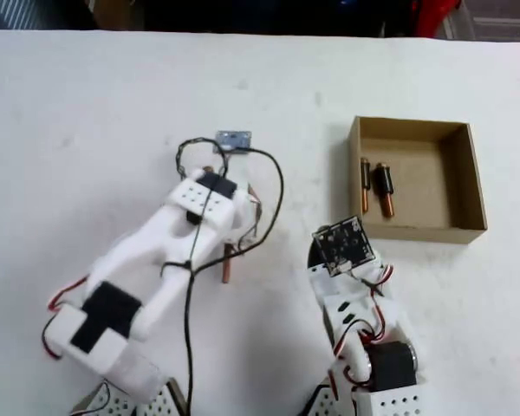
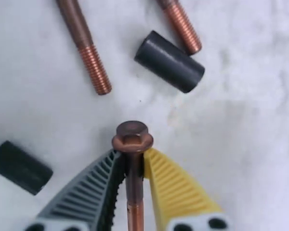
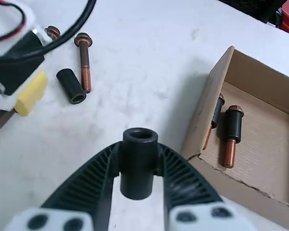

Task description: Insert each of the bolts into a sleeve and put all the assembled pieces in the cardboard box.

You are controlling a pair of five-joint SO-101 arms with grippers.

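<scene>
The left gripper (image 2: pixel 133 158) is clamping a stiff, probably slippery bolt (image 2: pixel 132 137) just under its head, while the right gripper (image 3: pixel 138 155) is clamping a sleeve (image 3: pixel 137 177).

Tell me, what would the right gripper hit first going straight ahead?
Likely nothing: the right gripper, shut on a black cylindrical sleeve, faces bare white table; the brown cardboard box lies aside. Depth is unclear.

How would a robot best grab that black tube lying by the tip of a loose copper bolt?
Probably across its curved sides, from straight above, nearer the end away from the bolt. The sleeve lies flat on its side on the table, and that bolt's threaded tip crowds the flank at the other end.
</scene>
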